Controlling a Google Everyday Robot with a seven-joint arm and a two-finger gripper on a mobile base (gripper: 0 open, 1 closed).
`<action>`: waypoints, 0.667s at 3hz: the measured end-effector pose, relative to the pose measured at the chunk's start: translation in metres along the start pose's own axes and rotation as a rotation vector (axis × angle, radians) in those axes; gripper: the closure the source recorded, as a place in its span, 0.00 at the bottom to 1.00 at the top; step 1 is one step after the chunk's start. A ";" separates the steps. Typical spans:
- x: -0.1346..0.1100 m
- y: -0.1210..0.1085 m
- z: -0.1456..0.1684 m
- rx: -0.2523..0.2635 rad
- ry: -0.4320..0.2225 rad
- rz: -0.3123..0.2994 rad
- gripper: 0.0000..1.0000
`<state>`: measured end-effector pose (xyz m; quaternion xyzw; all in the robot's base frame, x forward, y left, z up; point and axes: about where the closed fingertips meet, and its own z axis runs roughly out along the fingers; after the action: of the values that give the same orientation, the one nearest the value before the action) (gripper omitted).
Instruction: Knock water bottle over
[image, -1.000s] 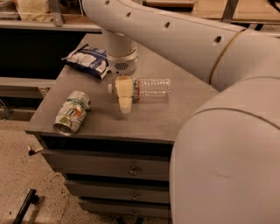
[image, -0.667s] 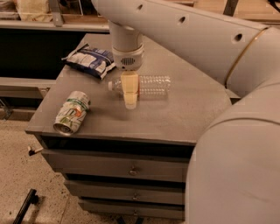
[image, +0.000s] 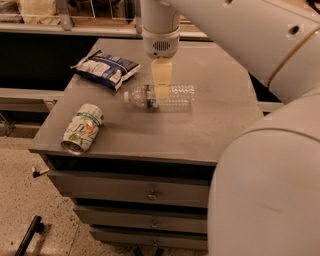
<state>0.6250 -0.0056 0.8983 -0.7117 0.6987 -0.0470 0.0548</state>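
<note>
We count one water bottle (image: 177, 96) lying at our pincer (image: 162, 92), whose spread we cannot tell, plus one can (image: 82, 128) and one bag (image: 106, 68) leftward in view, lettering unreadable.

Clear ribbed plastic water bottle (image: 181, 96), matt grey table (image: 220, 125), smooth gripper (image: 162, 93) over bottle

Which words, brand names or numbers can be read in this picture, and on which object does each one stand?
No text can be read anywhere.
Slim clear ribbed plastic water bottle, lying on its side: print too blurred to read.
Green-and-white soda can, on its side: print too blurred.
Blue-and-white snack bag: print too blurred.
Cream gripper, hanging over the bottle near its middle: no marking seen.
</note>
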 end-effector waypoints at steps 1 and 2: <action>0.030 -0.009 -0.022 0.030 -0.093 0.063 0.00; 0.071 -0.005 -0.043 0.086 -0.209 0.125 0.00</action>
<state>0.6246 -0.0767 0.9413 -0.6647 0.7296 0.0010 0.1606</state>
